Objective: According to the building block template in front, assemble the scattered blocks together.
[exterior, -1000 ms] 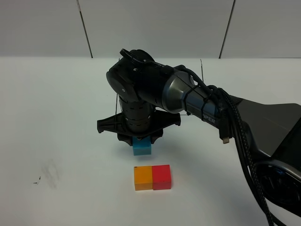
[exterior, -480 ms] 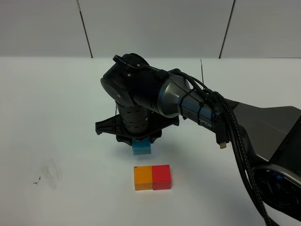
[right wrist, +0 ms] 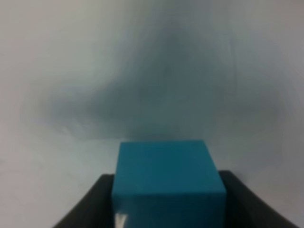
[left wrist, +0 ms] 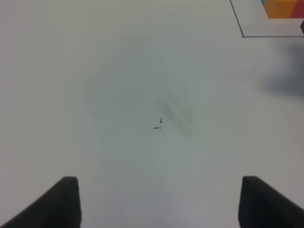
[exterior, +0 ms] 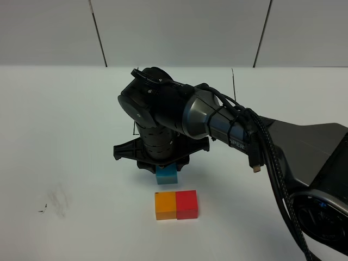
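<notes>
My right gripper point(exterior: 165, 168) is shut on the light blue cube point(exterior: 166, 175), just behind the orange cube point(exterior: 165, 206) and red cube point(exterior: 186, 204), which sit joined side by side on the white table. In the right wrist view the blue cube point(right wrist: 166, 178) fills the space between the dark fingers point(right wrist: 90, 209). Whether it touches the table I cannot tell. The template point(left wrist: 284, 7) shows only as a corner of its cubes and black outline in the left wrist view. In the high view my right arm hides it. My left gripper point(left wrist: 159, 204) is open and empty over bare table.
The white table point(exterior: 65, 125) carries a grey smudge with small dark specks point(exterior: 57, 198) at front left, which also shows in the left wrist view point(left wrist: 173, 114). My right arm's base and cables point(exterior: 304, 163) fill the right side. A panelled wall stands behind.
My right gripper has carried the blue cube a little nearer to the orange and red pair. The pair has not moved.
</notes>
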{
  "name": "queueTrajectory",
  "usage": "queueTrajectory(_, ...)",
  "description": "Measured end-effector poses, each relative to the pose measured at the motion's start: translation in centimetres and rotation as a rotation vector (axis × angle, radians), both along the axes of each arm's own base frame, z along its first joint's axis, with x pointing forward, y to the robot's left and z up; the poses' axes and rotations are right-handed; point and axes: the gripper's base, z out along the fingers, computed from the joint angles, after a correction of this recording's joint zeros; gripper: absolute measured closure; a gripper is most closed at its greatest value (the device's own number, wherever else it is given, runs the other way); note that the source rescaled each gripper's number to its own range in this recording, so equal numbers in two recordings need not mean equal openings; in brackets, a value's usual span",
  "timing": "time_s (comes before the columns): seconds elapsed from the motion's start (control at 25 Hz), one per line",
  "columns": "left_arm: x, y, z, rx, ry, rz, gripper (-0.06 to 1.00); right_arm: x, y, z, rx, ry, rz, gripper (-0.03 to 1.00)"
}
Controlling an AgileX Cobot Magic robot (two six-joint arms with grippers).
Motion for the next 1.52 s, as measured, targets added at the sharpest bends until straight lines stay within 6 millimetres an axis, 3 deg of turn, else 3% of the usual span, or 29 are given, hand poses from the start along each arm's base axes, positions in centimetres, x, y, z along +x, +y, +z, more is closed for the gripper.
queueTrajectory(1.52,0.0,0.0,0.0,0.005,-0.001,0.003,0.44,-0.1,0.5,-4.4,-0.031,0.099,-0.02,0.72)
